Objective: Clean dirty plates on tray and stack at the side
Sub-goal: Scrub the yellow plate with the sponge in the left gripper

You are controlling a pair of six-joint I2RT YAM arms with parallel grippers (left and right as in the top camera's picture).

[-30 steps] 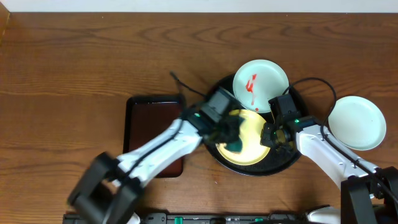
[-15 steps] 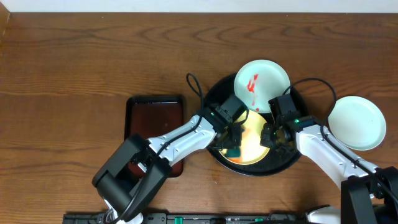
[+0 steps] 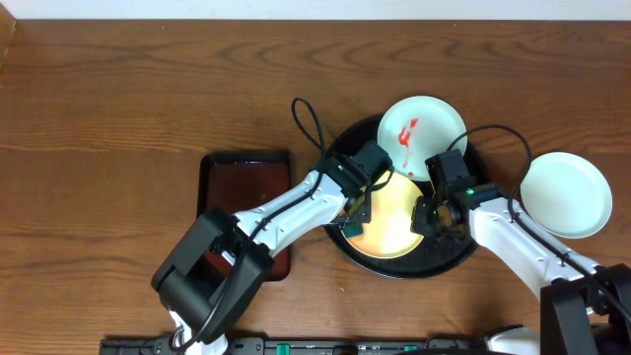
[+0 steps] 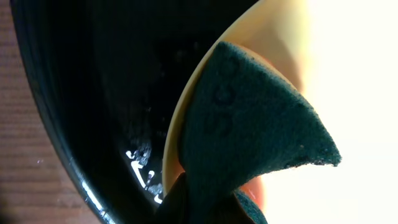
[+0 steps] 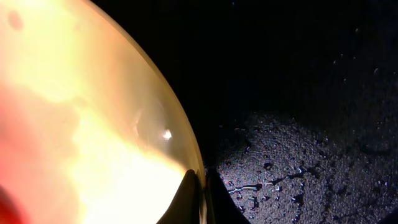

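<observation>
The black tray [image 3: 404, 274] holds a pale yellow plate [image 3: 392, 225]. My right gripper [image 3: 426, 221] is shut on this plate's right rim, one finger on each side of the edge [image 5: 200, 196]. My left gripper [image 3: 356, 209] is shut on a dark green sponge [image 4: 249, 124] that lies against the yellow plate's [image 4: 280, 31] left edge, over the wet tray [image 4: 93, 93]. A blue-white plate [image 3: 421, 136] with red sauce smears leans on the tray's far rim. Another blue-white plate [image 3: 565, 194] with no sauce lies on the table to the right of the tray.
A small rectangular red-brown tray [image 3: 242, 197] lies left of the black tray, partly under my left arm. A black cable loop [image 3: 311, 123] rises behind the left wrist. Water drops spot the tray floor [image 5: 298, 149].
My left gripper has carried the sponge a little left, to the plate's left edge. The right gripper has kept its hold on the rim.
</observation>
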